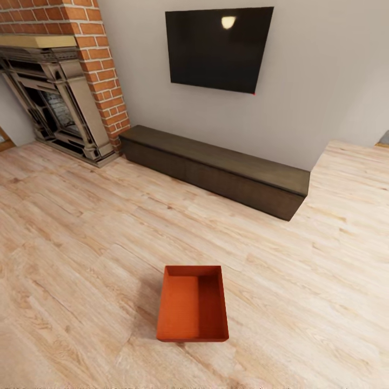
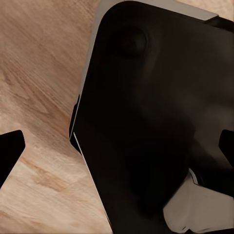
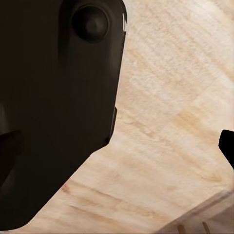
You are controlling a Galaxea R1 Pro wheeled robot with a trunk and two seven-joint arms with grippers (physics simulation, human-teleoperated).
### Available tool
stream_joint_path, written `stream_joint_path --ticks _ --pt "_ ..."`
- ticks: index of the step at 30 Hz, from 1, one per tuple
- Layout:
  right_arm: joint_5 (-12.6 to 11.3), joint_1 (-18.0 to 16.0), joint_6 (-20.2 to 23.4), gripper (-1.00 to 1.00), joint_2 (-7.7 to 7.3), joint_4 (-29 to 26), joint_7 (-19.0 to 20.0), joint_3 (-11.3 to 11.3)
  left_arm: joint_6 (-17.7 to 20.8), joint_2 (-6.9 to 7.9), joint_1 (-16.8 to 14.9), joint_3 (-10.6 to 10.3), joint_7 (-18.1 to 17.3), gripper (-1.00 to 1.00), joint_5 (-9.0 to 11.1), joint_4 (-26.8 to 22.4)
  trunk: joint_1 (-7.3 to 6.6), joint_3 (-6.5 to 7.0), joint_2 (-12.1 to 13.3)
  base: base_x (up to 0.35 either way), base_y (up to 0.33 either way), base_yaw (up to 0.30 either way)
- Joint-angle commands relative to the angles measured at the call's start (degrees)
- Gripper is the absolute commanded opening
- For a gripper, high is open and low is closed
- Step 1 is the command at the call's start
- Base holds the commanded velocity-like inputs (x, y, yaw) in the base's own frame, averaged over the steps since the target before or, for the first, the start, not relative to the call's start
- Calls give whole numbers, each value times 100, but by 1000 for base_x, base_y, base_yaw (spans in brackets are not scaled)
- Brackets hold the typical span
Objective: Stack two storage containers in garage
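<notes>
- Nearest the head camera, one storage container [image 1: 193, 305] is sitting upright on the light wood plank floor [image 1: 81, 259] of the living room, low in the view and about central, open top facing up, interior empty.
- Orange-red, rectangular, with slightly flared walls; one inner half is lying in shadow, and a soft shadow is falling on the planks at its left side.
- Handling, as a judgement: the box is looking rigid and thin-walled, probably light when empty, with smooth faces that could slip under a shallow pinch. The flared rim is offering the surest hold: either a pinch over one wall, one finger inside and one outside, or a two-arm clasp on the two long sides.
- Outward from the box, bare planks are stretching on all sides, nothing touching it.
- Farther back, a long dark low cabinet [image 1: 216, 168] is standing against the white wall, well apart from the box; a wall TV [image 1: 219, 48] is hanging above it.
- At far left, a red-brick fireplace [image 1: 59, 81] is occupying the corner.
- Left gripper [image 2: 117, 146]: dark fingertips are entering at opposite edges of the left wrist view, spread wide, holding nothing, above planks and a dark robot body part.
- Right gripper [image 3: 117, 146]: likewise spread and empty.
</notes>
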Motion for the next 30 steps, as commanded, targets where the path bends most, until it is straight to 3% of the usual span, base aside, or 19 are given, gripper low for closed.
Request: stream_joint_path --ticks 1,30 --pt "58 -6 -31 100 -1 17 -21 -49 -17 0 -3 -8 -6 100 29 6 0 -13 -3 0 0 0" --pt "67 -6 -31 100 0 17 -2 -49 -19 1 -3 -8 -6 100 29 6 0 -277 -3 0 0 0"
